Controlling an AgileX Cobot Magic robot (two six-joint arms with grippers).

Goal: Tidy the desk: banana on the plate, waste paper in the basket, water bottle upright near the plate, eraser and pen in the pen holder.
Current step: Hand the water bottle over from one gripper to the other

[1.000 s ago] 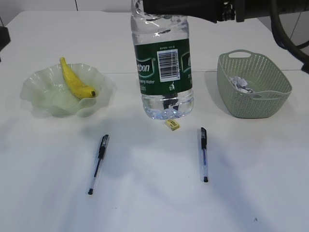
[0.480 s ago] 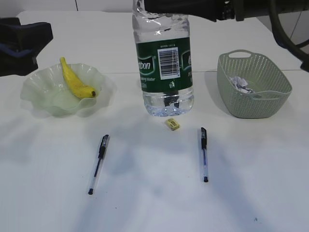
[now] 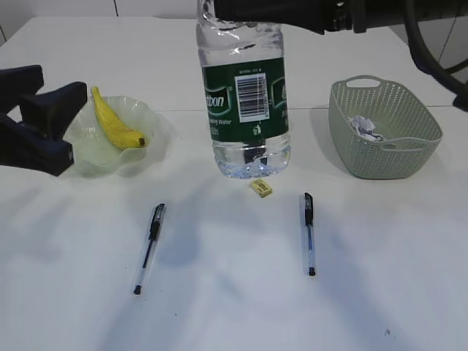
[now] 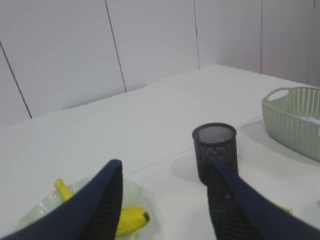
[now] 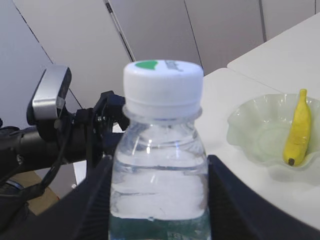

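Note:
My right gripper [image 5: 159, 200] is shut on the shoulder of the water bottle [image 3: 246, 95], a clear one with a green label and white cap [image 5: 163, 80], which it holds upright at the centre. The yellow banana [image 3: 115, 121] lies on the pale green plate [image 3: 157, 131]. Crumpled waste paper [image 3: 365, 127] sits in the grey-green basket [image 3: 384, 157]. A small yellow eraser [image 3: 260, 188] lies just in front of the bottle's base. Two pens [image 3: 150, 246] [image 3: 308, 232] lie on the table. My left gripper [image 3: 55, 84] is open and empty, beside the plate's left rim. The black mesh pen holder [image 4: 215, 150] stands beyond it.
The white table [image 3: 234, 307] stretches toward the near edge in front of the pens. In the exterior view the bottle hides most of the pen holder. The right arm [image 3: 307, 13] crosses the top of that view.
My left gripper has come in from the left edge and moved right to the plate's rim, its jaws narrowing a little. The bottle has hardly shifted in the right gripper.

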